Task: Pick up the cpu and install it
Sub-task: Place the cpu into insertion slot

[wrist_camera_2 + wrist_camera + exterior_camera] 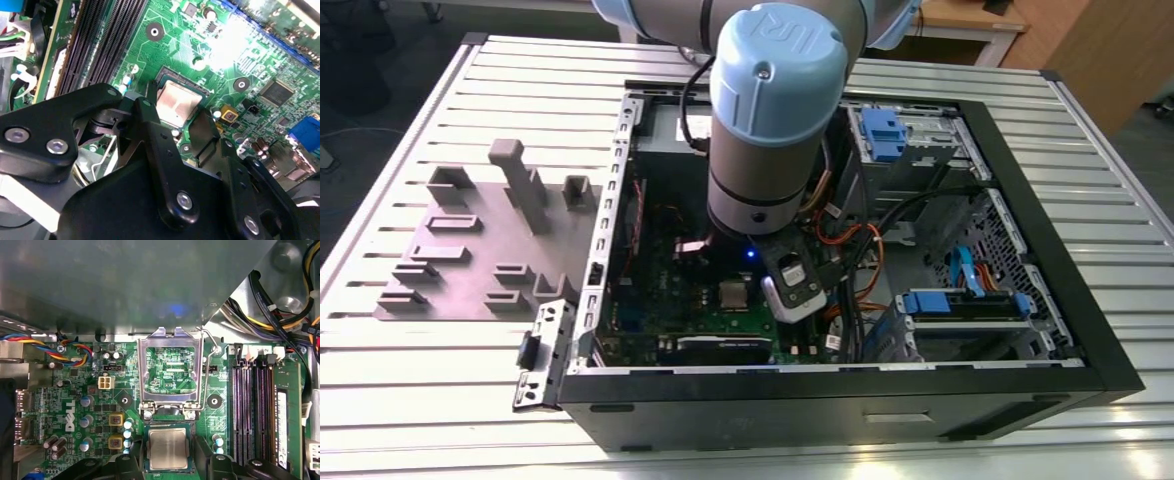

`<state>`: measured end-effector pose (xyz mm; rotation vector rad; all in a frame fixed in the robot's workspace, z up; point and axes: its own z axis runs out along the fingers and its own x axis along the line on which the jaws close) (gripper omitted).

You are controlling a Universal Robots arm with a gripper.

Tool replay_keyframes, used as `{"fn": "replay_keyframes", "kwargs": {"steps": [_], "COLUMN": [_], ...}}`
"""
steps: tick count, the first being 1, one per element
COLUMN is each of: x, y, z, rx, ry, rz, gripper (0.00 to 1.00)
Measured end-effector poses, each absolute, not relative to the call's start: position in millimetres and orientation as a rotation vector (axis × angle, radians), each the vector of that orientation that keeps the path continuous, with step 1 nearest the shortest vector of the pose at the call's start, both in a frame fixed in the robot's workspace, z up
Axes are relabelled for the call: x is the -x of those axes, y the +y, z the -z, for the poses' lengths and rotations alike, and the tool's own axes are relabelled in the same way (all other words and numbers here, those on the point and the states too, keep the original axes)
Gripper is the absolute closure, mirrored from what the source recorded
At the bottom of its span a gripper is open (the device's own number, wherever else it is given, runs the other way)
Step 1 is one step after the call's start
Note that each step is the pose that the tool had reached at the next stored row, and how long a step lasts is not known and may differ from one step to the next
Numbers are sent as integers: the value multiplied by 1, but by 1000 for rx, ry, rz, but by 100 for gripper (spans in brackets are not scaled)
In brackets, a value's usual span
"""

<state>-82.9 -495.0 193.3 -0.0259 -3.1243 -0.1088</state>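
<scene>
cpu (177, 102) sits flat in the motherboard (75, 405) socket (169, 426), gripper (169, 460) fingers spread either side without pinching; light, stiff, fragile chip imo, so grab only by its edges

Silvery square cpu (168, 450) flat in socket (167, 426)

1. In the exterior view, the arm (767, 120) is running off the top edge and is covering the middle of the motherboard (720, 322).
2. In the second wrist view, the gripper (172, 114) is hiding one edge of the cpu (177, 100), and glare (232, 32) is washing out part of the board.
3. In the first wrist view, the picture's edge is cutting off the fingers (220, 469). A blurred grey surface (125, 280) is hiding whatever lies beyond the board.
</scene>
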Motion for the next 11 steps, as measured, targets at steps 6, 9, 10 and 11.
{"fn": "replay_keyframes", "kwargs": {"steps": [6, 9, 10, 11], "x": [83, 83, 83, 82], "y": [-495, -495, -495, -495], "z": [-195, -195, -195, -194], "rx": [26, 26, 26, 27], "ry": [-3124, -3124, -3124, -3124], "rz": [112, 114, 114, 115], "gripper": [47, 47, 47, 47]}}
